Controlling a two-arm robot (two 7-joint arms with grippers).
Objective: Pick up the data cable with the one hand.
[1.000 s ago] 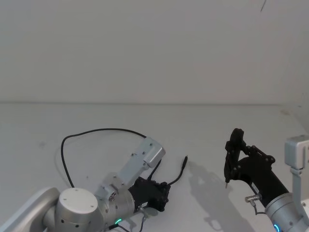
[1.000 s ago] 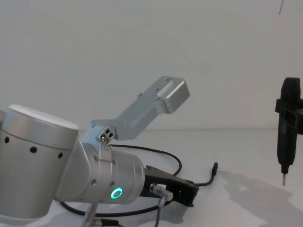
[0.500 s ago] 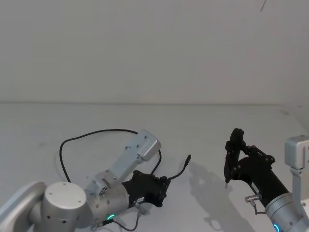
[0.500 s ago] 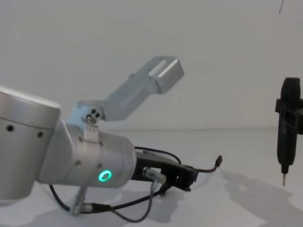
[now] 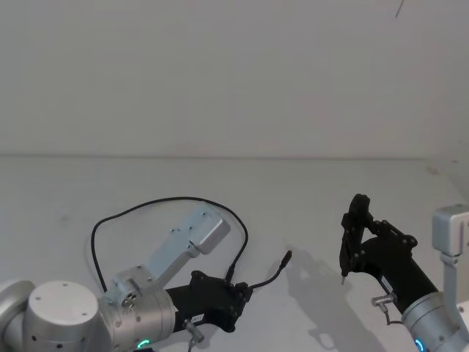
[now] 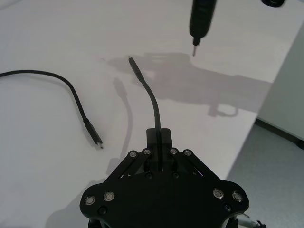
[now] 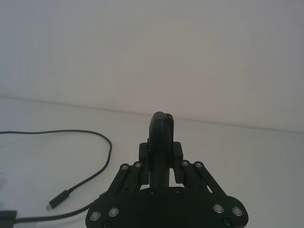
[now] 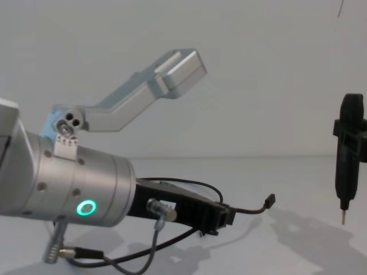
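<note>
Left gripper (image 5: pixel 240 295) low over counter (image 5: pixel 308 191), fingers pinched shut on cable (image 5: pixel 168 199) short of one plug. That plug lifted off counter, rest looped behind. Right gripper (image 5: pixel 360 233) parked aside, clamping tool (image 8: pixel 344 192).

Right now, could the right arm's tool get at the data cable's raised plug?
Probably yes: the plug sticks out past the left tool, shut on the data cable, and bare table lies between it and the right tool.

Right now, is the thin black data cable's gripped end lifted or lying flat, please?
Lifted: the flat black left gripper clamps the data cable; its plug hangs above its shadow. Right gripper parked at right.
</note>
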